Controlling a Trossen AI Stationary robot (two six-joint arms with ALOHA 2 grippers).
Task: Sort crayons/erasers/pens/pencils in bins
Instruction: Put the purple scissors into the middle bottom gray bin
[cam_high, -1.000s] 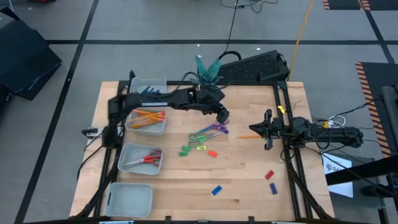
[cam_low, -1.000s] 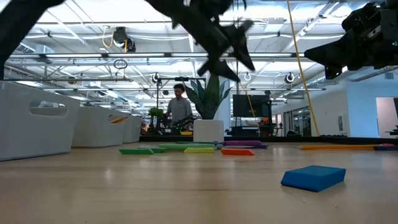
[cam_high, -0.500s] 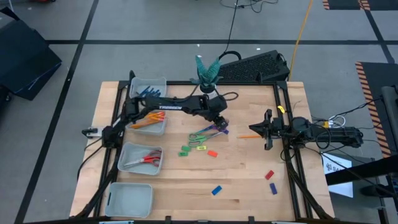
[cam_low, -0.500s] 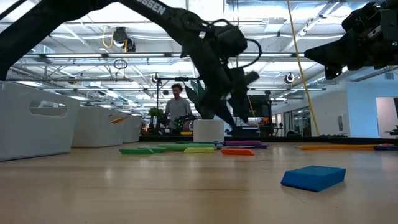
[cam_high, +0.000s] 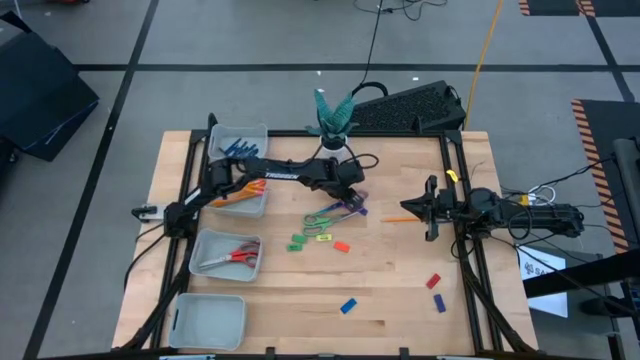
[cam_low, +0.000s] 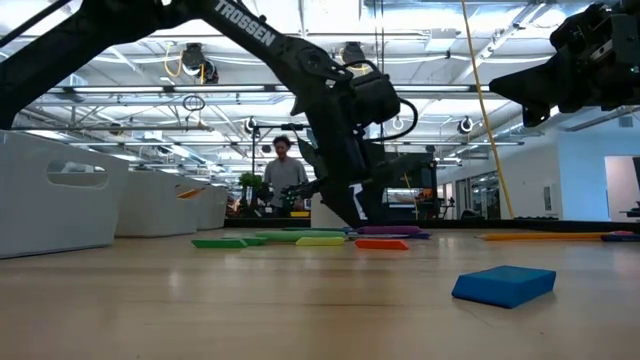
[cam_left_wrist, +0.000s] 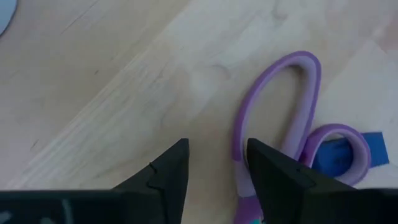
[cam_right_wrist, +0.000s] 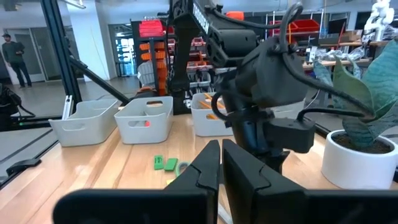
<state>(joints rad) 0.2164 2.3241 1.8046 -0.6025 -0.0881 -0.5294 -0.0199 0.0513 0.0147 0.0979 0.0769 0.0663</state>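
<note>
Erasers lie scattered on the wooden surface (cam_high: 400, 290): a green eraser (cam_high: 296, 243), a red eraser (cam_high: 342, 246) and a blue eraser (cam_high: 348, 306) toward the near edge, all flat. The left claw (cam_left_wrist: 216, 163) is lowered to the surface beside the purple-handled scissors (cam_high: 343, 209), its fingers slightly apart with one tip against the handle loop; a small blue block (cam_left_wrist: 336, 157) shows through the smaller loop. One orange pencil (cam_high: 399, 218) lies just ahead of the right claw (cam_high: 432, 209), long axis running left to right; that claw's fingers are pressed together and empty. Four bins (cam_high: 172, 322) line the left edge; the second holds orange pencils, the farthest pens (cam_high: 235, 148). A potted plant (cam_high: 333, 118) stands at the far edge.
</note>
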